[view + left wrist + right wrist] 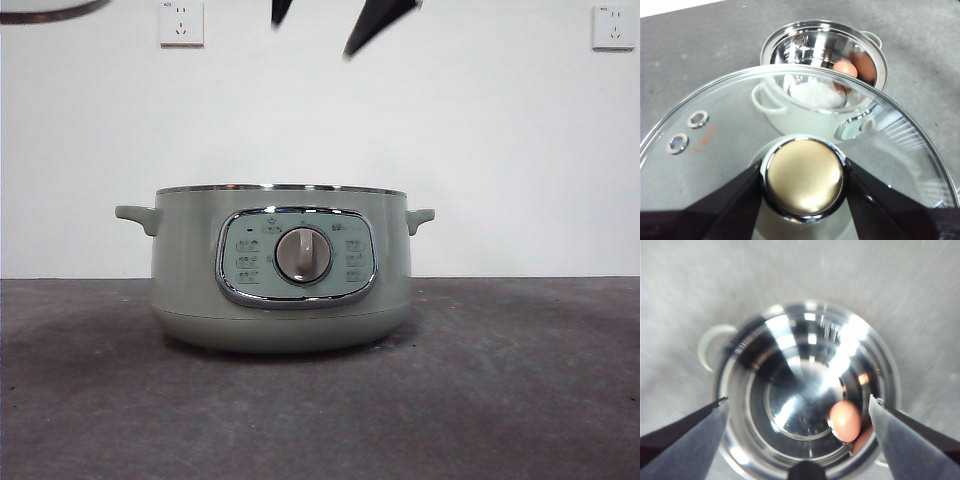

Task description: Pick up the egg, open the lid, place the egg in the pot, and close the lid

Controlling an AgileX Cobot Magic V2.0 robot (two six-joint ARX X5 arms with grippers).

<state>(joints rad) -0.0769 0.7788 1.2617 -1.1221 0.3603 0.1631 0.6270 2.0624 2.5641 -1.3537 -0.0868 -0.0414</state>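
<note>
The pale green pot [280,270] stands uncovered at the table's middle, its steel bowl [805,390] with an egg inside. The brown-orange egg [845,421] lies on the bowl's floor near the wall, also seen past the lid's rim as the egg [845,69]. My left gripper [804,187] is shut on the knob [804,176] of the glass lid [730,130], holding it in the air beside and above the pot [805,107]. My right gripper [799,402] hangs open straight above the pot, nothing between its jaws. Black jaw tips [375,22] show at the front view's top edge.
The dark grey table [520,380] stretches around the pot. Two wall sockets [181,22] sit high on the white wall behind. The pot's side handles [137,216] stick out left and right.
</note>
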